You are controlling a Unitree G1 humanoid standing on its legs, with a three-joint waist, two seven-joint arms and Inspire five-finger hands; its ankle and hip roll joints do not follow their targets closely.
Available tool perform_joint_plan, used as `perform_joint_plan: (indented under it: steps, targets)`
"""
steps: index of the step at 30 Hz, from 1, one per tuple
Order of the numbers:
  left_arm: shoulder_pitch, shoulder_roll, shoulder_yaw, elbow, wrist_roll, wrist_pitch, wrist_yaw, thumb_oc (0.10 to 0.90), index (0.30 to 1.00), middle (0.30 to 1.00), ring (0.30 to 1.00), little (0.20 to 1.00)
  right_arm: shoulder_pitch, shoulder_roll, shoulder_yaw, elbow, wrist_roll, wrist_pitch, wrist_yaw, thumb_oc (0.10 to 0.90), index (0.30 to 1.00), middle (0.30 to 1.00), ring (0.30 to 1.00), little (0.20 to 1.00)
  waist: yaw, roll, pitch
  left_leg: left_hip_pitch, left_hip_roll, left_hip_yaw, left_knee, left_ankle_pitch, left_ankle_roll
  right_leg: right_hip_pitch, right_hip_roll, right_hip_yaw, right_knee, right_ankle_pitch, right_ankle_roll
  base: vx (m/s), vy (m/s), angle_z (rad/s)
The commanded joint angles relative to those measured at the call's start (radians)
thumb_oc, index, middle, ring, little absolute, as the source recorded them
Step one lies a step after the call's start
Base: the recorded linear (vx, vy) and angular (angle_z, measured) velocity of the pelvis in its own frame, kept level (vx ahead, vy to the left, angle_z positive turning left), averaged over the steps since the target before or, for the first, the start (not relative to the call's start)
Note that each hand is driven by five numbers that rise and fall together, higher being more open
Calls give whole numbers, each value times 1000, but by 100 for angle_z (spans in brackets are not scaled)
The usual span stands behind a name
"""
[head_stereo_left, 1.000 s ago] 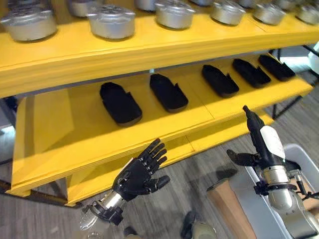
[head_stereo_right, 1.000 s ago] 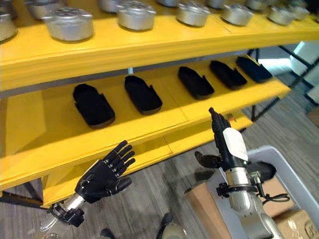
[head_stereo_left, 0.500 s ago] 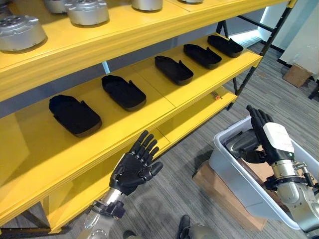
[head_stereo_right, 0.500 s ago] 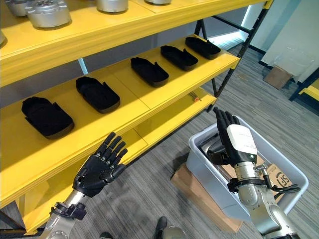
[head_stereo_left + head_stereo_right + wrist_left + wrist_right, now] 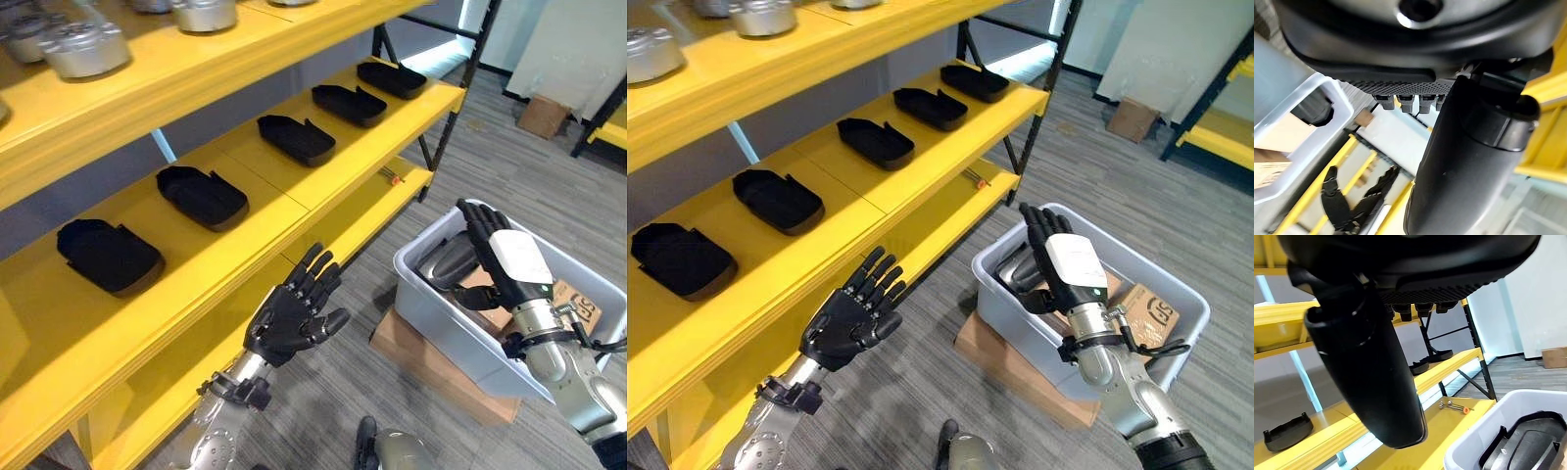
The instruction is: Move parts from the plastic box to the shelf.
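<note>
A grey plastic box [image 5: 458, 338] stands on the floor to the right of the yellow shelf [image 5: 255, 211]. A black part [image 5: 443, 262] lies in the box, also seen in the right wrist view as a black part [image 5: 1530, 443]. My right hand [image 5: 509, 259] hovers over the box, open, fingers straight, holding nothing. My left hand [image 5: 294, 315] is open in front of the lower shelf, empty too. Several black parts [image 5: 203, 194] lie in a row on the middle shelf.
Silver metal parts [image 5: 83, 49] stand on the top shelf. The plastic box rests on a flat cardboard box [image 5: 431, 360] and also holds a cardboard piece [image 5: 576, 305]. A small tool [image 5: 392, 177] lies on the lower shelf. Another cardboard box [image 5: 544, 116] sits far back on the floor.
The camera has swung from the shelf toward the box, so the whole picture shifted. My right hand moved only a short way at about the same height and is over the box. Both hands stay open.
</note>
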Motion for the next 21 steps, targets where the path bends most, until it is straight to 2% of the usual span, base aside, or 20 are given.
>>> perform_joint_plan:
  steps: [1,2,5,8,10,11,12,14,17,18,20,21]
  targets:
    - [-46,-18,33,-92,66,-105,86,900,1000,1000,1000,1000,-116,-5,-46,-70,-41,-46,-92,900,1000,1000,1000,1000,-19,-31,-24,-58,112,-61,82,85,-70,185,-4,-51,-107,-75,54,39,-146,-36]
    - [-56,-21,41,-87,95,-112,123,900,1000,1000,1000,1000,-109,-5,-44,-64,-38,-39,-101,900,1000,1000,1000,1000,-22,-28,-26,-55,118,-64,87,96,-76,182,3,-47,-103,-81,47,41,-177,-37]
    - [-65,-22,58,-74,92,-105,149,900,1000,1000,1000,1000,-98,4,-40,-47,-8,-54,-106,900,1000,1000,1000,1000,-24,-30,-31,-50,117,-72,103,79,-72,174,10,-44,-83,-99,35,31,-167,-28]
    - [-73,-26,73,-64,101,-107,151,900,1000,1000,1000,1000,-75,33,-13,-46,9,-65,-93,900,1000,1000,1000,1000,-17,-33,-37,-51,94,-118,123,57,-64,164,18,-36,-65,-111,25,37,-123,-9]
    - [-61,-35,79,-62,106,-116,155,900,1000,1000,1000,1000,-62,61,19,-48,30,-66,-107,900,1000,1000,1000,1000,1,-33,-38,-72,47,-201,132,28,-46,161,31,-7,-60,-115,23,73,-50,-30]
    - [-49,-38,87,-67,110,-121,167,900,1000,1000,1000,1000,-61,80,38,-46,32,-77,-110,900,1000,1000,1000,1000,20,-31,-36,-94,-3,-281,143,-7,-26,161,40,28,-61,-116,24,75,-44,-45]
    - [-34,-37,102,-75,113,-121,176,900,1000,1000,1000,1000,-70,100,61,-40,38,-95,-109,900,1000,1000,1000,1000,46,-33,-31,-154,-66,-358,174,-27,13,165,49,67,-87,-92,20,66,-35,-44]
    - [-24,-37,114,-78,108,-115,173,900,1000,1000,1000,1000,-75,115,71,-42,40,-96,-101,900,1000,1000,1000,1000,60,-34,-26,-190,-102,-381,192,-46,26,180,53,87,-112,-85,24,72,-35,-92]
    - [-9,-37,129,-88,98,-104,158,900,1000,1000,1000,1000,-84,140,84,-54,41,-79,-92,900,1000,1000,1000,1000,76,-24,-20,-237,-142,-360,166,-72,26,216,57,92,-152,-90,42,191,21,-41]
    - [16,-32,137,-96,97,-99,147,900,1000,1000,1000,1000,-86,155,98,-70,38,-66,-90,900,1000,1000,1000,1000,92,-13,-14,-285,-158,-342,104,-41,27,242,62,87,-170,-88,51,239,57,-2]
    - [35,-28,141,-99,97,-100,140,900,1000,1000,1000,1000,-84,161,105,-77,39,-64,-90,900,1000,1000,1000,1000,101,-8,-11,-315,-159,-325,57,-11,26,254,65,80,-171,-90,52,210,46,-6]
    - [51,-26,143,-100,89,-103,137,900,1000,1000,1000,1000,-80,169,111,-85,52,-68,-95,900,1000,1000,1000,1000,107,-3,-9,-337,-152,-302,21,24,21,269,71,69,-170,-96,52,172,38,-9]
